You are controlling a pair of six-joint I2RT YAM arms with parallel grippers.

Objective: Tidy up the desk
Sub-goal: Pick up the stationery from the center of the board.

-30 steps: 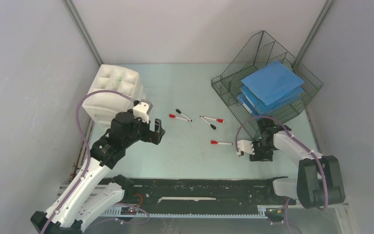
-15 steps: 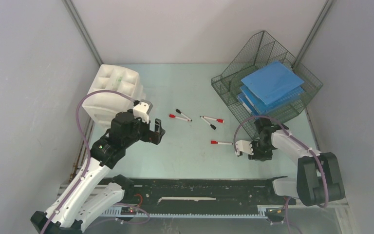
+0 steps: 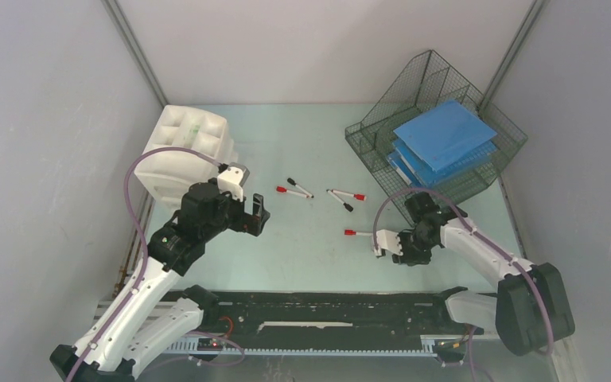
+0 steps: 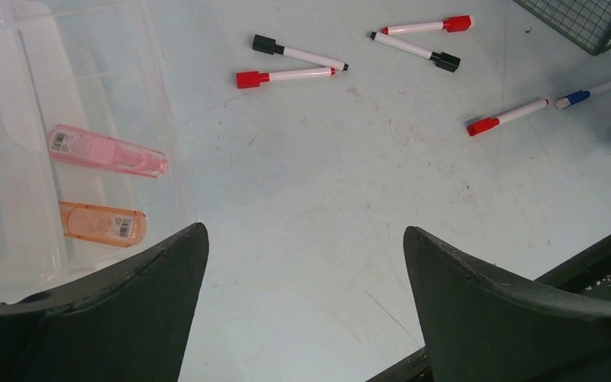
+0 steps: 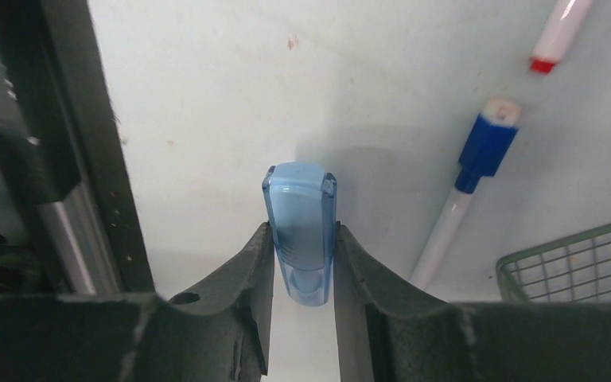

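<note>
The right pincer (image 5: 302,239) is narrowed onto one small blue case (image 5: 298,231) of translucent plastic. Its two dark fingers (image 5: 254,278) press the case's sides, low over the counter (image 3: 310,255). The counter is the pale mint-green top that fills the floor of the grey-walled cell, with a black rail (image 3: 326,306) along its near edge.

Just beside the case in the right wrist view lie a blue-capped marker (image 5: 465,199) and the red-banded end of another. A corner of the wire-mesh tray (image 3: 437,95) shows at that view's lower right.

The left pincer (image 4: 304,231) stands wide and holds nothing. It hangs over the counter next to the white drawer unit (image 3: 187,147).

The left wrist view shows six markers in all:
- three red-capped ones (image 4: 286,76)
- two black-capped ones (image 4: 298,54)
- the single blue-capped one

From above only five can be counted, since the right arm covers the blue-capped one and the case.

The left wrist view alone shows a clear plastic compartment (image 4: 16,48). In it lie one pink piece (image 4: 107,151) and one orange piece (image 4: 102,224), apart from each other. Each carries a barcode sticker whose print is too small to read. No other writing can be made out.

Only the top view shows the tray's blue folders (image 3: 445,131). They sit in stacked tiers at the far right corner, and I cannot count them for sure.
</note>
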